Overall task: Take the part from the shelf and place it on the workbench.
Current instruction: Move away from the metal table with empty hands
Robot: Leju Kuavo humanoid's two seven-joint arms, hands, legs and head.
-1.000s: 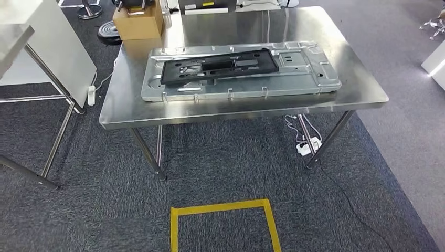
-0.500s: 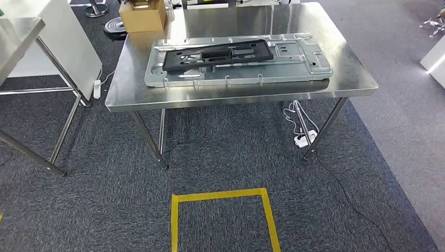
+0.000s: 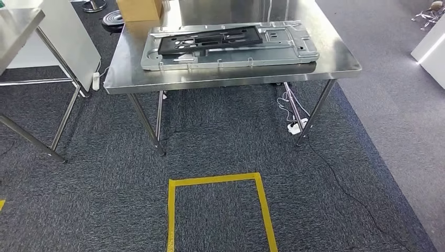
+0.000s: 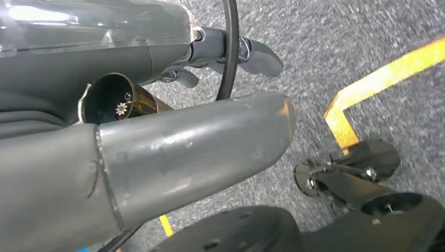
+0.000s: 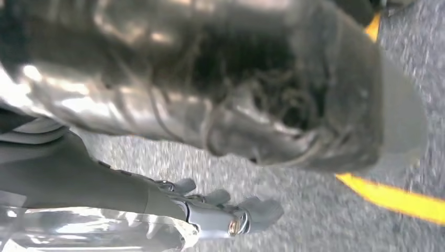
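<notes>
A black plastic frame (image 3: 210, 39) lies flat on a large silver sheet-metal panel (image 3: 294, 47), which rests on the steel workbench (image 3: 336, 65) ahead of me. My left hand (image 4: 183, 142) hangs over the grey carpet with its thick thumb stretched out and its darker fingers (image 4: 252, 52) apart, holding nothing. My right hand (image 5: 294, 105) also hangs above the carpet, blurred and close to the camera. Its fingers (image 5: 231, 215) are spread and hold nothing. Both hands are well away from the workbench.
A cardboard box (image 3: 139, 9) stands at the workbench's far left corner. A second steel table (image 3: 21, 26) and a white board (image 3: 68, 37) stand at the left. A yellow tape square (image 3: 215, 210) marks the carpet in front. A power strip (image 3: 294, 127) with cables lies under the bench.
The whole picture has shifted: the workbench now sits higher and a little to the left, so the camera has moved. Nothing on the bench has moved.
</notes>
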